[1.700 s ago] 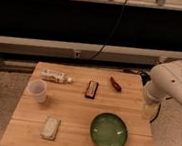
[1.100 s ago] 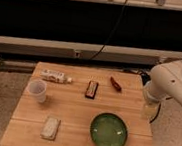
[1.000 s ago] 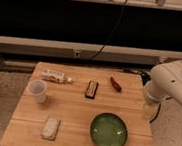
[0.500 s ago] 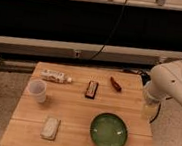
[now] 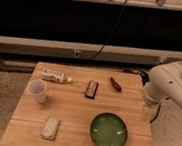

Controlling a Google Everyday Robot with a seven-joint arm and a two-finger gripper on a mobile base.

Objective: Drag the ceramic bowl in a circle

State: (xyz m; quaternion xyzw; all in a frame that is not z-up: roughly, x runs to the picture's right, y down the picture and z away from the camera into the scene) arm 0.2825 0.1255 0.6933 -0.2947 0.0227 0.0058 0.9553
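Note:
The ceramic bowl [image 5: 108,132] is wide, shallow and glossy green with a paler centre. It sits on the wooden table [image 5: 70,140] near the front right corner. My white arm reaches in from the right. Its gripper [image 5: 148,112] hangs over the table's right edge, up and to the right of the bowl and apart from it. The gripper is open and holds nothing.
A translucent white cup [image 5: 37,90] stands at the left. A white bottle [image 5: 54,75] lies at the back left. A dark bar [image 5: 92,89] and a reddish-brown item [image 5: 116,84] lie mid-back. A pale packet [image 5: 51,127] lies front left. A dark wall runs behind the table.

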